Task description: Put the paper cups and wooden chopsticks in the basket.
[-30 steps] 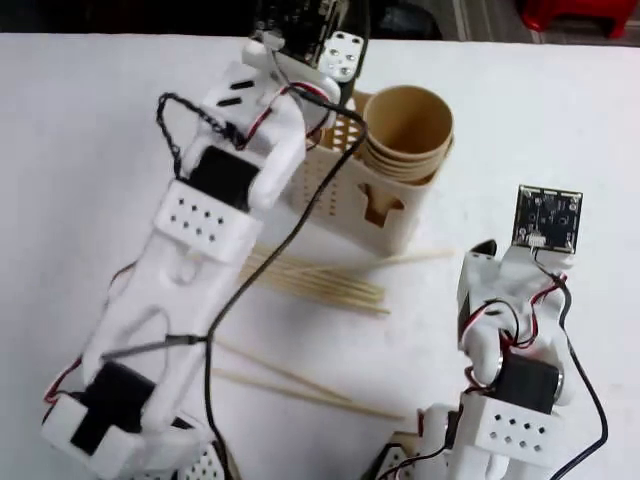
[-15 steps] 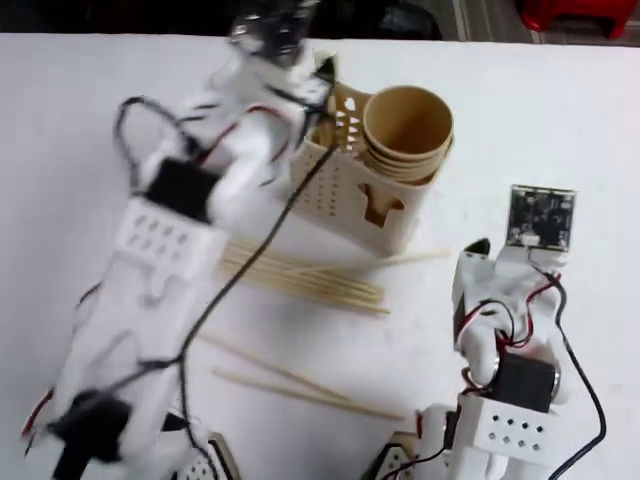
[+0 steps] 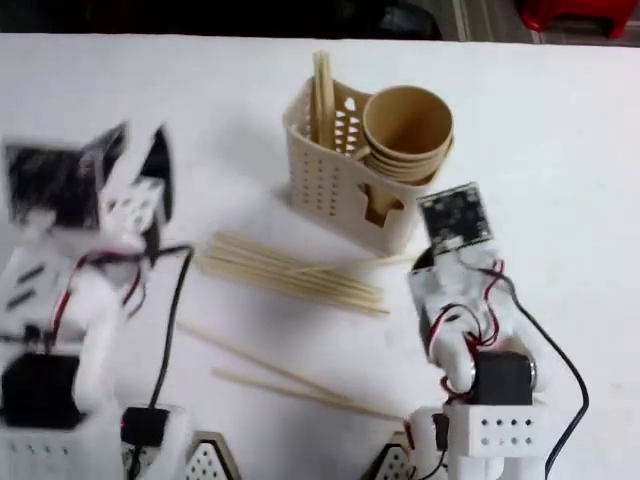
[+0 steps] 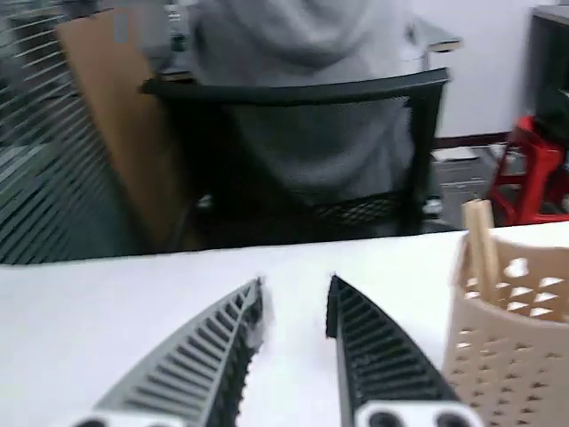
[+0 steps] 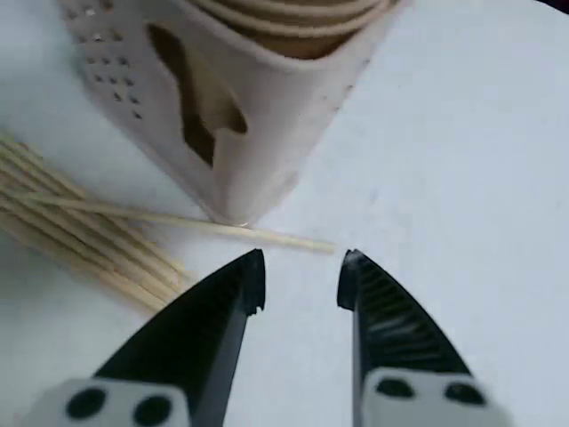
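Paper cups (image 3: pixel 408 125), where are they?
- I see them stacked in the basket (image 3: pixel 335 195), far middle of the table (image 3: pixel 560 150). Standing chopsticks (image 3: pixel 322 90) share it. Loose chopsticks (image 3: pixel 290 272) lie just near of it.
- And the fingers?
- Left gripper (image 4: pixel 294 294), out left: spread apart. Right gripper (image 5: pixel 300 267), by the basket's near corner: spread too.

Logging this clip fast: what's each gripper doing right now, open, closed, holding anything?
Left gripper: open, holding nothing.
Right gripper: open, holding nothing, fingers near a single chopstick beside the basket.
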Controlling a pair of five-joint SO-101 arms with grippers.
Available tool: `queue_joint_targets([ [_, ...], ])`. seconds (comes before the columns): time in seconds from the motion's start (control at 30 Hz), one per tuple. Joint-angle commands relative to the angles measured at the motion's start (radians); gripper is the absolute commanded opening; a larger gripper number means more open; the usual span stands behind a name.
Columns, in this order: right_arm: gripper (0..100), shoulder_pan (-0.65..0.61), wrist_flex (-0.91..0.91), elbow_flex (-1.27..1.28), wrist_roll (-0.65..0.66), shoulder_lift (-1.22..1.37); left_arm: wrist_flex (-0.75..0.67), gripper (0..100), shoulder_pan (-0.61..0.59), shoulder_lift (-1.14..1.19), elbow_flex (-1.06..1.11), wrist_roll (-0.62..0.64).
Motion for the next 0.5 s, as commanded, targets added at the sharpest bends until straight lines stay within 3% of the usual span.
queue_joint_targets([
  [0.0,14.0,-0.105,0.096,-0.152,0.017,-0.005,-0.002,14,-0.125,-0.2,0.199,0.015],
  [0.17,14.0,-0.311,0.228,-0.305,0.112,0.058,-0.002,14,-0.232,-0.341,0.425,0.057],
  [0.47,15.2,-0.556,0.325,-0.525,0.135,0.499,-0.077,14,-0.341,-0.553,0.818,0.112],
])
